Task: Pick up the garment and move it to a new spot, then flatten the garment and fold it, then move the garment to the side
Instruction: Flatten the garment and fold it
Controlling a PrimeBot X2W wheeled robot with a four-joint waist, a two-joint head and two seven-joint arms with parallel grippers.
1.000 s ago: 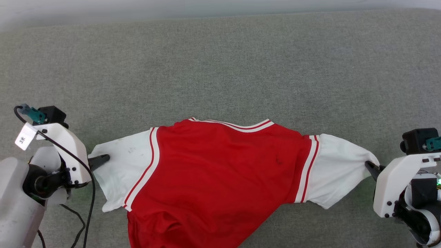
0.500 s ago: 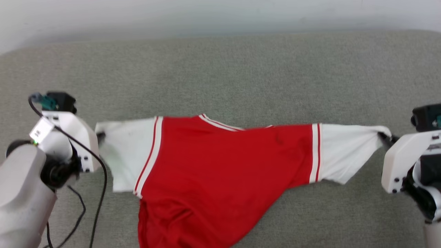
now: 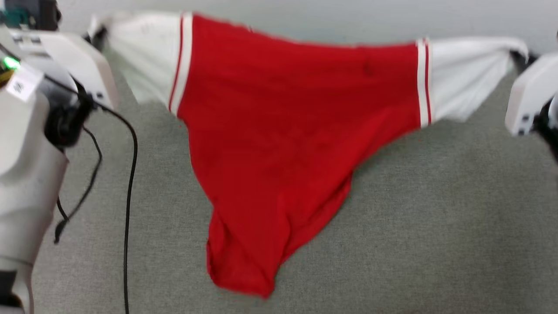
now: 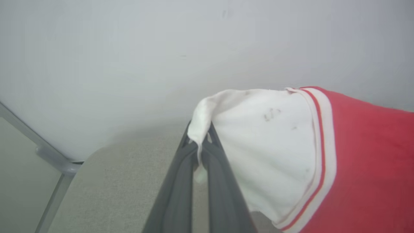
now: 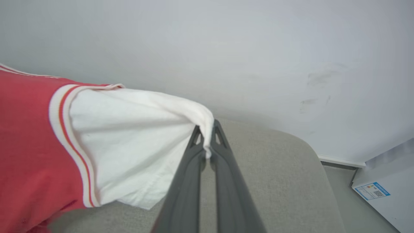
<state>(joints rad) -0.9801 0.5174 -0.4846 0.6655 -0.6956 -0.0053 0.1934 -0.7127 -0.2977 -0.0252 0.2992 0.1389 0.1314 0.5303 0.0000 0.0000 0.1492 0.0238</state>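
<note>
Lifted off the grey surface (image 3: 436, 196) since a second ago, the garment (image 3: 283, 122) hangs stretched between both arms in the blurred head view, where the fingertips are hard to make out. In the left wrist view, the left gripper (image 4: 200, 142) is pinched on a white sleeve (image 4: 258, 145). In the right wrist view, the right gripper (image 5: 207, 139) is clamped on the other sleeve (image 5: 129, 136).

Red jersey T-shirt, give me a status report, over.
Left gripper shut on one white sleeve, right gripper shut on the other. Red jersey T-shirt stretched between them, tail sagging. Black cable beside left arm, clear of shirt.
</note>
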